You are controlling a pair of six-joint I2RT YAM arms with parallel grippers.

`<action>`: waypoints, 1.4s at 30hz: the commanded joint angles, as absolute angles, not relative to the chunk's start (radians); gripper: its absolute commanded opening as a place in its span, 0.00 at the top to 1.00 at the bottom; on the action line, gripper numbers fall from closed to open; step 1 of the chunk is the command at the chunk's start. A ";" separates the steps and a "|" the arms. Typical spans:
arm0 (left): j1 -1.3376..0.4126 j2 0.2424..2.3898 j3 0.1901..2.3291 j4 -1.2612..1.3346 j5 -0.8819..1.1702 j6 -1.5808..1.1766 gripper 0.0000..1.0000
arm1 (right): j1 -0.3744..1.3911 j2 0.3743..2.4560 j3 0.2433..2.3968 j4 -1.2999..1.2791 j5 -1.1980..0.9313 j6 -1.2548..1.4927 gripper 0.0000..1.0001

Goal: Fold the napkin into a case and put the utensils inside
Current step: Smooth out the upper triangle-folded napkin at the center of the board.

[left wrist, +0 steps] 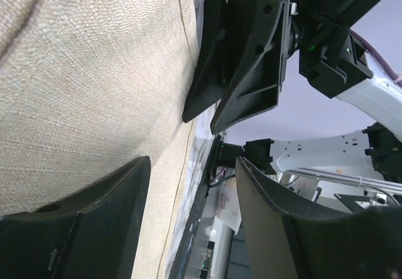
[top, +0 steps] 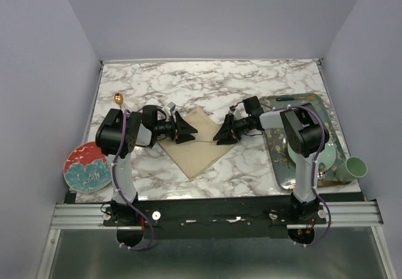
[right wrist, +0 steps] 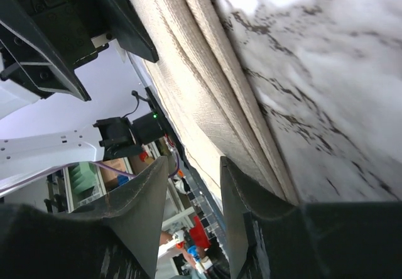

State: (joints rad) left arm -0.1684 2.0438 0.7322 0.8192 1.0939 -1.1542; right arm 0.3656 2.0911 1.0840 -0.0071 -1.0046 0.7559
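Expect a limp, light beige-tan cloth napkin (top: pixel 198 152) — pinch its corners with left gripper (top: pixel 188 132) and right gripper (top: pixel 221 134), both spread empty.

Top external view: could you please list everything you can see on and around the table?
napkin: one, beige-tan, partly folded, table centre, between the two grippers
spoon: one, gold, far left of the table, beyond the left arm
plate: two, one red with a teal flower, near-left corner, one pale green, on the tray
tray: one, dark with a floral pattern, right side
cup: one, pale green, at the tray's near-right corner
table: one, white-and-grey marble
fork: none that I can make out
left gripper: one, black, open at the napkin's left edge
right gripper: one, black, open at the napkin's right edge
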 commanded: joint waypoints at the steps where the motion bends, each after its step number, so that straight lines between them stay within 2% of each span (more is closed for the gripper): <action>1: -0.141 2.043 0.677 0.948 1.147 -1.247 0.33 | 0.345 2.099 1.043 -0.129 -0.945 0.753 0.53; 11: -0.035 2.037 0.629 1.143 1.197 -1.351 0.32 | 0.333 2.086 1.029 -0.150 -0.913 0.753 0.53; 22: 0.058 2.046 0.615 1.055 1.181 -1.266 0.33 | 0.330 2.075 1.032 -0.172 -0.888 0.742 0.55; 26: 0.055 1.967 0.621 1.046 1.196 -1.233 0.40 | 0.328 2.048 1.069 -0.173 -0.916 0.703 0.55; 30: 0.049 1.841 0.641 0.991 1.215 -1.192 0.55 | 0.337 1.947 1.124 -0.173 -0.980 0.655 0.52; 33: 0.045 1.712 0.650 0.762 1.180 -1.034 0.62 | 0.356 1.869 1.163 -0.173 -1.022 0.635 0.46; 34: 0.038 1.683 0.655 0.577 1.160 -0.891 0.65 | 0.370 1.853 1.184 -0.173 -1.028 0.634 0.44; 37: 0.003 1.611 0.683 0.335 1.085 -0.724 0.74 | 0.412 1.842 1.222 -0.172 -1.011 0.620 0.34; 38: -0.033 1.606 0.677 0.325 1.066 -0.704 0.75 | 0.425 1.850 1.250 -0.167 -1.003 0.620 0.30; 42: -0.061 1.693 0.666 0.324 1.017 -0.730 0.83 | 0.494 1.936 1.293 -0.052 -1.003 0.739 0.30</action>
